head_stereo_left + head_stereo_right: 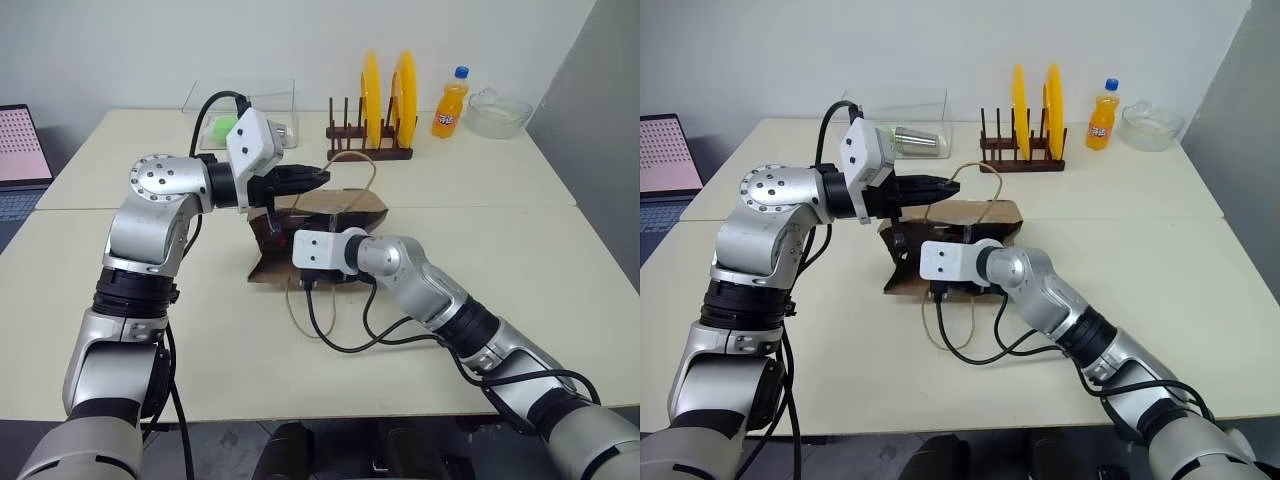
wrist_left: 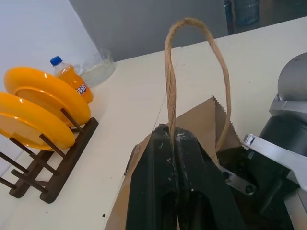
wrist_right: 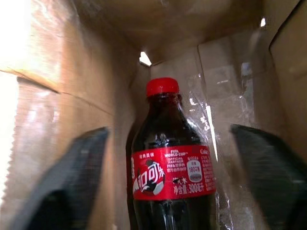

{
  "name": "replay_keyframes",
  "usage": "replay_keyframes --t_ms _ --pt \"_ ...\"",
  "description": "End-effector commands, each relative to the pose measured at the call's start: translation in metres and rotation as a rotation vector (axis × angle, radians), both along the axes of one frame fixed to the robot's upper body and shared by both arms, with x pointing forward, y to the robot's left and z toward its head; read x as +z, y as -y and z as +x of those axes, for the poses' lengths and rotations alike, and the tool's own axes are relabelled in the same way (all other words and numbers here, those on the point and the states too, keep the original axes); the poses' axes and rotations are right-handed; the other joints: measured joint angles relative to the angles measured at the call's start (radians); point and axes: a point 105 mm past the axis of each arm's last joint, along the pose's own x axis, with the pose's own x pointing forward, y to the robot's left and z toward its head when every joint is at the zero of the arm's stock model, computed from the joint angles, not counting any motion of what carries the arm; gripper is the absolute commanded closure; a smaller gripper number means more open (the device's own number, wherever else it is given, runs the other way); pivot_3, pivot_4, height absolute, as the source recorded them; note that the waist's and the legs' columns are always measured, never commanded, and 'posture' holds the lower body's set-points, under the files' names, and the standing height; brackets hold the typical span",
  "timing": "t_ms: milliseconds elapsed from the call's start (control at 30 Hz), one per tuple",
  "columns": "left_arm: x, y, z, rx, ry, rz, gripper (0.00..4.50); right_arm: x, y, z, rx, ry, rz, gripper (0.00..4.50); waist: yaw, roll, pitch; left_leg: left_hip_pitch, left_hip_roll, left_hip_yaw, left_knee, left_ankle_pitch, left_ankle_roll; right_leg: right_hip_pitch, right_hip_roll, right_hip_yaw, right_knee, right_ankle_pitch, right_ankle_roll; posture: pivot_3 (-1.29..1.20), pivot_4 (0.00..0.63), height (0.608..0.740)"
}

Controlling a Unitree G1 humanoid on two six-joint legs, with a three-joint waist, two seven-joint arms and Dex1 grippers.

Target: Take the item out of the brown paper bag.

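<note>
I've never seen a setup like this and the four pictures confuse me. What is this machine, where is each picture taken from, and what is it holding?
It is a two-armed humanoid robot at a table. Two pictures come from its head, one from each wrist. The left pincer is shut on a handle of the brown paper bag. The right pincer is open inside the bag, around a cola bottle but not gripping it. Further back stand yellow plates in a rack, an orange soda bottle, a glass bowl and a clear box.
</note>
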Motion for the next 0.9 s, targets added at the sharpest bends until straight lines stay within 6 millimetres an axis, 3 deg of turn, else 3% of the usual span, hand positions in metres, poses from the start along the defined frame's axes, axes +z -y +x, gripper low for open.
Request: replay_keyframes --t_ms 33,267,733,833,900 --pt "0.019 0.0 -0.004 -0.006 0.076 -0.026 4.5 0.002 0.002 0.003 -0.008 0.029 -0.028 0.03 0.0 0.0 0.0 0.0 0.0 0.0 0.0 0.0 0.0 0.0 0.0 0.0 0.0 0.0 0.0 0.0 0.15 0.74" --pt "0.02 0.002 -0.004 -0.014 0.082 -0.023 4.5 -0.021 0.019 0.022 -0.083 0.013 -0.201 0.03 -0.001 0.0 0.0 0.0 0.0 0.0 0.0 0.0 0.0 0.0 0.0 0.0 0.0 0.0 0.0 0.0 0.15 0.74" --pt "0.018 0.004 -0.004 -0.018 0.084 -0.021 4.5 -0.03 0.019 0.05 -0.136 0.022 -0.281 0.03 -0.003 0.0 0.0 0.002 0.0 0.0 0.0 0.0 0.0 0.001 0.0 0.0 0.001 0.0 0.0 0.0 0.15 0.74" --pt "0.016 0.003 -0.004 -0.016 0.084 -0.017 4.5 -0.03 0.018 0.05 -0.13 0.013 -0.273 0.61 -0.003 0.0 0.0 0.003 0.0 0.0 0.0 0.0 0.0 0.001 0.0 0.0 0.001 0.0 0.0 0.0 0.15 0.74" --pt "0.016 0.002 -0.004 -0.012 0.083 -0.016 4.5 -0.027 0.016 0.048 -0.121 0.005 -0.254 1.27 -0.003 0.0 0.0 0.003 0.0 0.0 0.0 0.0 0.0 0.001 0.0 0.0 0.001 0.0 0.0 0.0 0.15 0.74"
